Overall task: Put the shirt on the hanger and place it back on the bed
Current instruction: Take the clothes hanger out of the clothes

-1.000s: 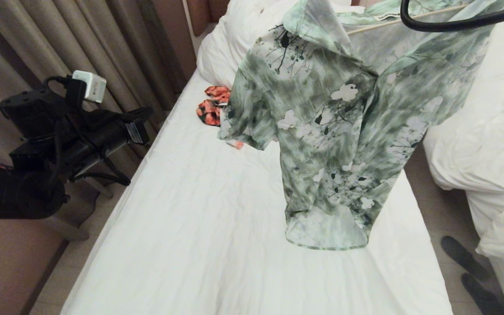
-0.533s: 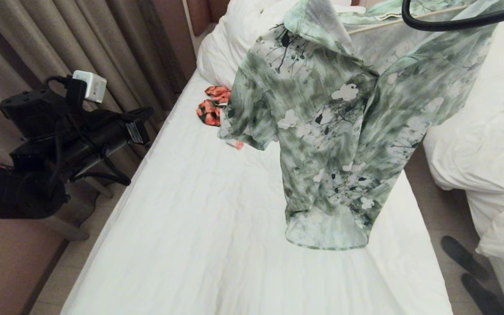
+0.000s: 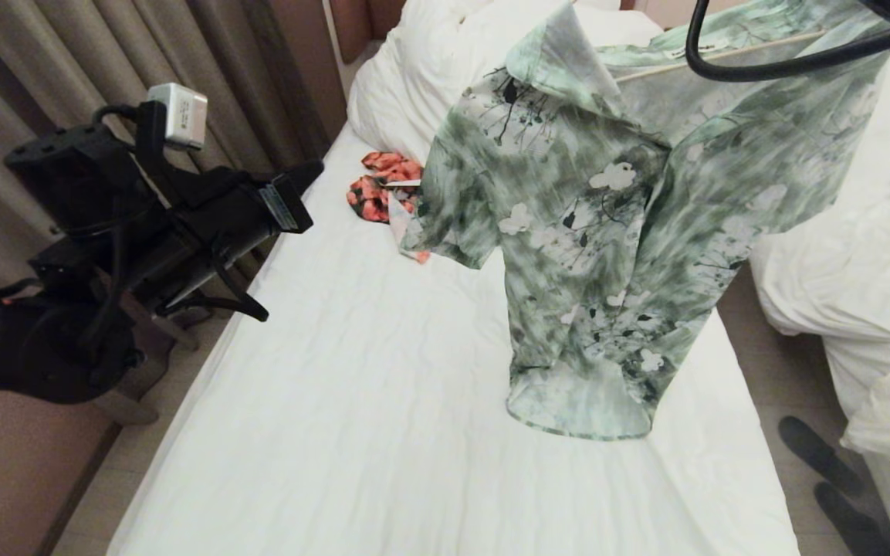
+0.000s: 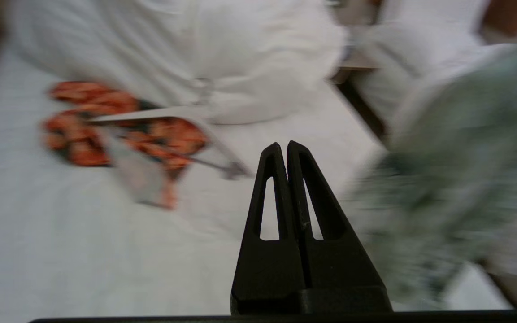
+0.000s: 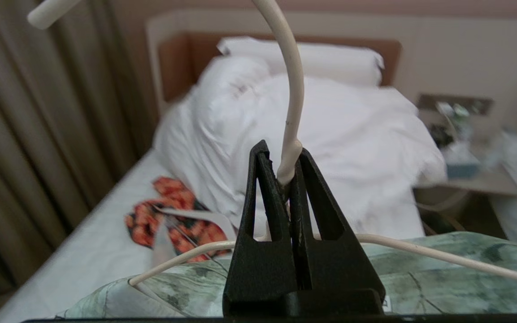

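Shirt [image 3: 607,232] hangs above the bed [image 3: 383,401], draped on the cream wire hanger [image 5: 292,103]; its hem rests on the sheet and one sleeve sits just beside the orange-red garment [image 3: 379,185] near the duvet [image 3: 414,77].

Right gripper [image 5: 285,179] is clenched on the hanger's neck, just below the hook, with the hanger's arms running out under the shirt's shoulders. Left gripper [image 4: 286,148] is clenched on nothing, off the bed's curtain side and pointing toward the shirt.

Step in hand, as judged: setting the hung shirt back on the bed. To do it well:
- Lower over the bare sheet at the foot side of the orange-red garment, so the two do not overlap.
- Keep the hem on the sheet and draw the hanger toward the duvet so the fabric lays out flat rather than bunching.
- Keep the hanger level; a tilt could let a shoulder slide off the thin wire.
- Release only once the hanger rests on the sheet.
- Left gripper should stay clear of the near sleeve unless it is needed to smooth it.

Count:
- Shirts on the hanger: one.
- Wire hangers held: one.
- A second, flat white hanger [image 5: 195,214] lies on the orange-red garment: one.
- Orange-red garments: one.
- Beds in view: two, the other bed [image 3: 861,232] well apart across the aisle.
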You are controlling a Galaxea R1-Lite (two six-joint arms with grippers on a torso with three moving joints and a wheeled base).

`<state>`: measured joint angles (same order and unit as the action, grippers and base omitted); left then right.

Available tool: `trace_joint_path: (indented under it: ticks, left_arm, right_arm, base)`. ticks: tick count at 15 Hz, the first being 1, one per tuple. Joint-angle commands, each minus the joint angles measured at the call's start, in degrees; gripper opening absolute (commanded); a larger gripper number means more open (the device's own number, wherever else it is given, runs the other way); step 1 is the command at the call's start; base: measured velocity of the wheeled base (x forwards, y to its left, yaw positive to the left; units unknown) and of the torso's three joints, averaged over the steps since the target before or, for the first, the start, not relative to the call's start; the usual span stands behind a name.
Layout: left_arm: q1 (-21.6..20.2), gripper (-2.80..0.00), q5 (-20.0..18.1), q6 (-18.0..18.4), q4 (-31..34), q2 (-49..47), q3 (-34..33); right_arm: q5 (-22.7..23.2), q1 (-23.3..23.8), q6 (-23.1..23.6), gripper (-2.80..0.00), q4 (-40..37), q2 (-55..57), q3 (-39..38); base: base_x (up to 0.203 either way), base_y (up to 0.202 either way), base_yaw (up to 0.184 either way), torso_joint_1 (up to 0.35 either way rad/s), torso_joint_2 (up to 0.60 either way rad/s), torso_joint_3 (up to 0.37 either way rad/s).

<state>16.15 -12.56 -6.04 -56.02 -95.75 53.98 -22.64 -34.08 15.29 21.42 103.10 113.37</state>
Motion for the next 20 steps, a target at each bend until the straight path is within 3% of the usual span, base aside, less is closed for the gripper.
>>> trace_joint_path:
  ticks: [1,3,6,9,12,15,16,20]
  left_arm:
    - [8.2,-2.80,1.0,-0.5,1.9,6.1,-2.2]
    - [17.2,-2.80,3.7,-1.3,3.5,8.5,-4.4]
    - [28.8,-2.80,9.2,-3.5,4.5,8.8,-6.6]
    - [35.2,-2.80,15.5,-4.1,4.2,2.2,-7.0]
    - [37.3,-2.80,17.2,-4.1,2.6,-3.5,-7.4]
    - [32.5,-2.80,19.2,-2.5,-2.9,-6.8,-6.1]
    - [31.6,0.00,19.3,-2.0,-3.2,-6.7,-5.4]
    - [30.2,0.00,19.3,-2.1,-3.4,-4.8,-4.5]
  right_arm:
    - [-1.9,-0.1,0.2,-2.80,-0.4,1.4,0.0]
    - [-5.3,-0.1,0.0,-2.80,-0.9,3.0,0.0]
    - [-5.7,-0.9,-1.2,-2.80,-1.0,3.7,0.0]
    - [-9.0,-2.8,-3.4,-2.80,-1.4,4.7,-0.3]
    - [-10.6,-5.3,-3.6,-2.80,-1.4,4.8,-0.5]
    - [-12.8,-9.0,-4.9,-2.80,-2.1,4.9,-0.9]
    - [-12.9,-10.0,-5.0,-2.80,-2.7,5.1,-0.9]
    - [-14.4,-12.1,-5.2,-2.80,-3.0,6.0,-0.9]
  base:
    - [0.000,0.000,0.000,0.000,0.00,0.000]
    - [0.000,0.000,0.000,0.000,0.00,0.000]
    - [0.000,0.000,0.000,0.000,0.00,0.000]
    - [0.000,0.000,0.000,0.000,0.00,0.000]
    - [0.000,0.000,0.000,0.000,0.00,0.000]
    - [0.000,0.000,0.000,0.000,0.00,0.000]
    - [0.000,0.000,0.000,0.000,0.00,0.000]
    - [0.000,0.000,0.000,0.000,0.00,0.000]
